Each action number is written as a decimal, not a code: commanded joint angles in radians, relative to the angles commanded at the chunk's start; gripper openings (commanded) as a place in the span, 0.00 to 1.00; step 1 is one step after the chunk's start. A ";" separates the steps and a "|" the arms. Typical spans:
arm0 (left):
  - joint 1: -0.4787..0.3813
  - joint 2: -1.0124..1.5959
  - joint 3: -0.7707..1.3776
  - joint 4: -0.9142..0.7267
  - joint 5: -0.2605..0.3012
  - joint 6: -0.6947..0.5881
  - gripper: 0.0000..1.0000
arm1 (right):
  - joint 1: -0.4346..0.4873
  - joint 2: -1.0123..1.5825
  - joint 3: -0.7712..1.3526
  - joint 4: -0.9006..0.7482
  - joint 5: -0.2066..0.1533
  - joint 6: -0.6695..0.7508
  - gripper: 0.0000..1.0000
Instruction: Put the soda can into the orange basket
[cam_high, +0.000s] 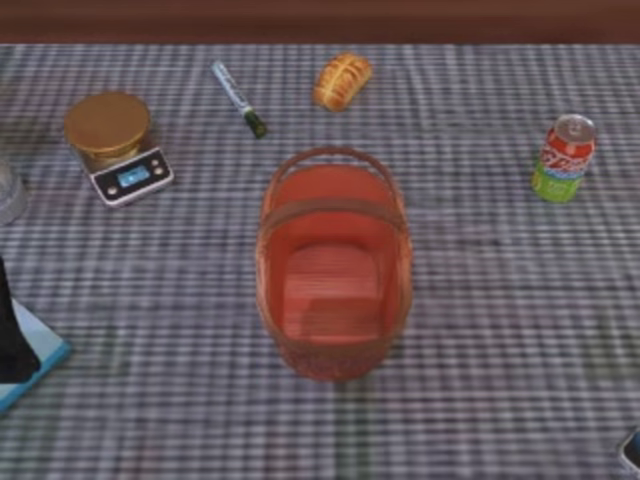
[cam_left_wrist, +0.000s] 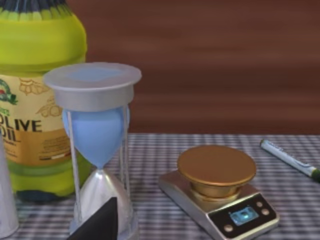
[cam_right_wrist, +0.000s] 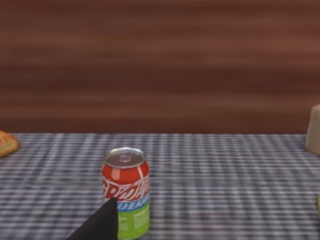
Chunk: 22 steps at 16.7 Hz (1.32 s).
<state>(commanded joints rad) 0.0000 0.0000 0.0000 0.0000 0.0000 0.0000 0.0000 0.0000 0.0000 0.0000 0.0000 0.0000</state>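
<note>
The soda can (cam_high: 563, 158), red above and lime green below with a silver top, stands upright at the table's far right. In the right wrist view the soda can (cam_right_wrist: 126, 192) is close ahead, and a dark part of my right gripper (cam_right_wrist: 100, 222) shows just in front of it without holding it. The orange basket (cam_high: 400, 270) sits in the middle of the table with its arched handle across the top and nothing inside. My right arm (cam_high: 630, 450) is at the near right corner. My left arm (cam_high: 12, 335) is parked at the left edge; a dark part of my left gripper (cam_left_wrist: 100, 225) shows there.
A golden-topped scale (cam_high: 117, 147) stands at the far left, a pen (cam_high: 238, 98) and a bread roll (cam_high: 342, 80) lie behind the basket. Close to the left gripper are an hourglass (cam_left_wrist: 97, 145) and an olive oil bottle (cam_left_wrist: 40, 100). A blue flat object (cam_high: 40, 360) lies under the left arm.
</note>
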 joint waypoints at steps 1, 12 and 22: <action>0.000 0.000 0.000 0.000 0.000 0.000 1.00 | 0.000 0.000 0.000 0.000 0.000 0.000 1.00; 0.000 0.000 0.000 0.000 0.000 0.000 1.00 | 0.011 0.475 0.470 -0.321 -0.012 -0.092 1.00; 0.000 0.000 0.000 0.000 0.000 0.000 1.00 | 0.028 1.488 1.418 -0.917 -0.012 -0.341 1.00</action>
<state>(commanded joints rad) 0.0000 0.0000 0.0000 0.0000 0.0000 0.0000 0.0283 1.4884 1.4180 -0.9175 -0.0117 -0.3406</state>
